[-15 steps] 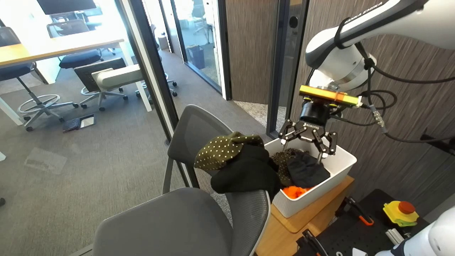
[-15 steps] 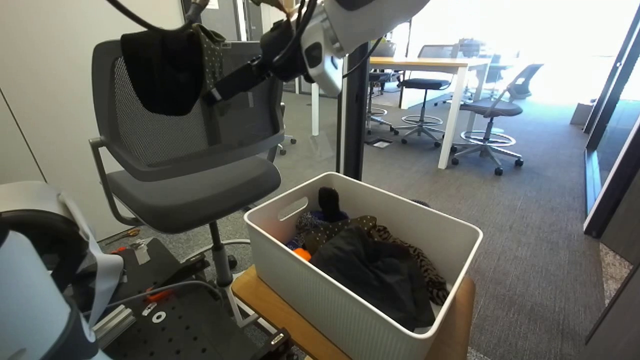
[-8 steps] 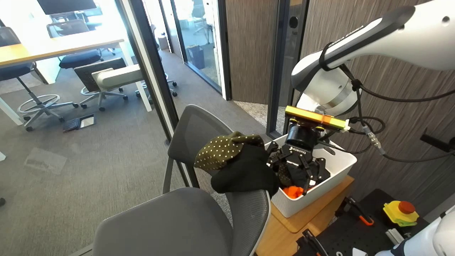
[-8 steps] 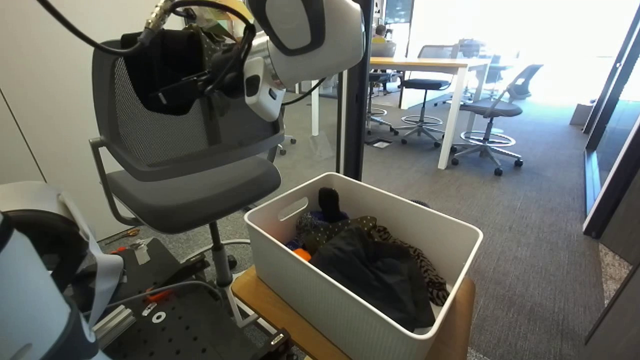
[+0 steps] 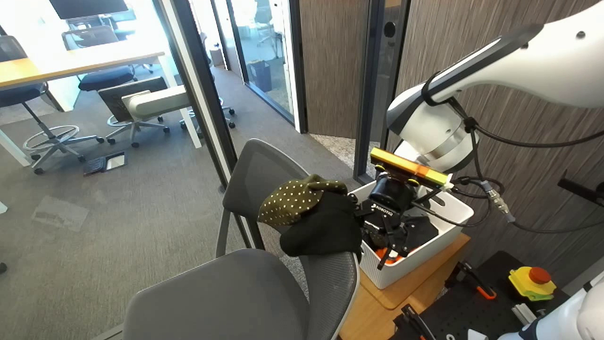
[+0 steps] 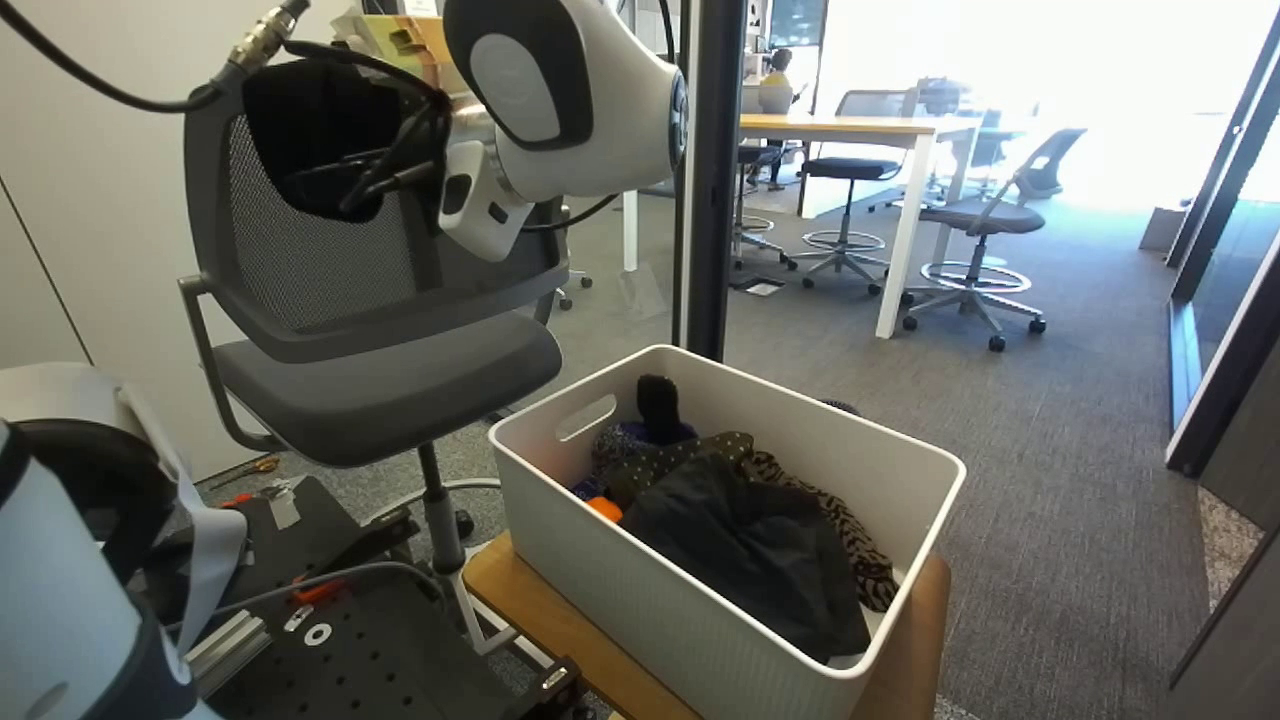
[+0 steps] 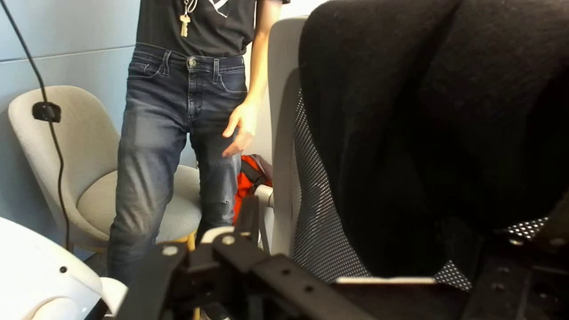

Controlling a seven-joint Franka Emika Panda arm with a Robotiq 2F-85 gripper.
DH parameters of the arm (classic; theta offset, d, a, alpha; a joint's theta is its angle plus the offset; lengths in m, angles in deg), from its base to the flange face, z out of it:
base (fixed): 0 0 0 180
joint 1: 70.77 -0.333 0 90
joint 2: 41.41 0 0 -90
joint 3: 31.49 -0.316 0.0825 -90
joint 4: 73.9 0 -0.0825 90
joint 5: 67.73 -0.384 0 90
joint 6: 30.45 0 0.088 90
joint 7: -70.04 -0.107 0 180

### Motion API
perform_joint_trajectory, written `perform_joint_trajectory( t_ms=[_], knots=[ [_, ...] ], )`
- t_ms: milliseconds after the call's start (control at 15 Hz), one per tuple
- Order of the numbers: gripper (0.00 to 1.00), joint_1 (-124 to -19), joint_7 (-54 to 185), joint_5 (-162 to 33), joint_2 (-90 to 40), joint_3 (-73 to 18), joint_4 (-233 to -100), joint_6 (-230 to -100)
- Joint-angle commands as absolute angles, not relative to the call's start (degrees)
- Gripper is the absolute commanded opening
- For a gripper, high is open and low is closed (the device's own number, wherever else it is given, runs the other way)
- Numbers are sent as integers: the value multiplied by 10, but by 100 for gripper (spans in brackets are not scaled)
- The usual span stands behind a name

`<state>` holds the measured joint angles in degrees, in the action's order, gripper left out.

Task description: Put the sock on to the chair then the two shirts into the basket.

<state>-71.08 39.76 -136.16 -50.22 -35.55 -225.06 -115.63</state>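
Note:
A black cloth (image 5: 321,226) and an olive cloth with white dots (image 5: 290,203) hang over the back of the grey chair (image 5: 226,302). The black cloth fills much of the wrist view (image 7: 400,133) and also hangs in an exterior view (image 6: 310,130). My gripper (image 5: 370,236) is open, tilted towards the chair back, with the hanging black cloth on the right in the wrist view (image 7: 362,229). I cannot tell whether it touches the cloth. The white basket (image 6: 890,445) holds a dark grey cloth (image 6: 740,550) and a narrow black piece (image 6: 658,405), perhaps a sock.
The basket stands on a wooden stool (image 6: 560,600) beside the chair. It also holds a patterned cloth (image 6: 860,545) and something orange (image 6: 603,508). A black perforated plate (image 6: 370,660) with tools lies near the arm's base. A person (image 7: 178,111) stands beyond the chair.
My gripper has moved towards the chair back, up to the black cloth, and has tilted. The black cloth's hanging edge looks slightly shifted. The basket's contents have not moved.

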Motion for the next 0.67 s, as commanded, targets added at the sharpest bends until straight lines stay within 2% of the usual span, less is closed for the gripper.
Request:
perform_joint_trajectory(
  t_ms=[0,600],
  knots=[
    [100,-714,399,-1415,-513,-357,-2264,-1177],
    [100,-719,399,-1448,-525,-360,-2278,-1192]
  ],
)
